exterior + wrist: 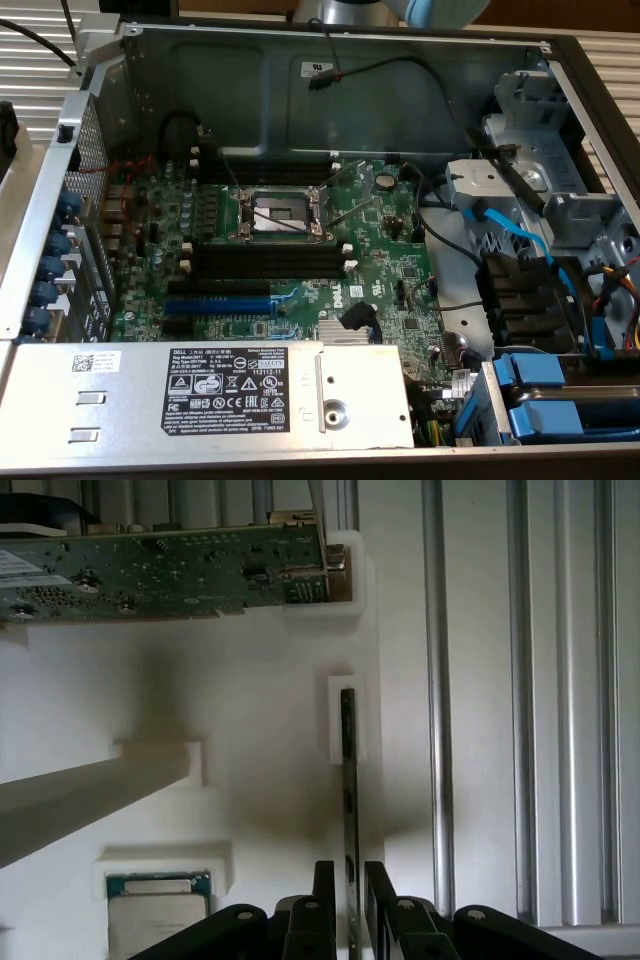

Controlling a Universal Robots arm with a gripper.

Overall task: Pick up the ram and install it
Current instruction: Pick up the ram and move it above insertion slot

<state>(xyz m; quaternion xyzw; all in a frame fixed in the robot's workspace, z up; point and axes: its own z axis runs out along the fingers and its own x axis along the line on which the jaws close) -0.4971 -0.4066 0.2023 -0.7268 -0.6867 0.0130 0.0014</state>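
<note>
The ram (348,770) stands on its thin edge in a slot of a white holder (270,730), seen edge-on as a dark narrow strip. My gripper (350,872) is open and straddles one end of it. One black finger (325,885) sits on each side with a small gap to the stick, so nothing is gripped. In the exterior view the open computer case holds the green motherboard (300,250), with long black memory slots (270,262) beside the CPU socket (276,212).
A larger green circuit card (160,575) lies in the same white holder, and a processor chip (158,905) sits in a pocket of it. Aluminium rails (480,700) run beside the holder. In the case are a blue slot (215,300), blue cables (520,240) and a grey power supply (200,385).
</note>
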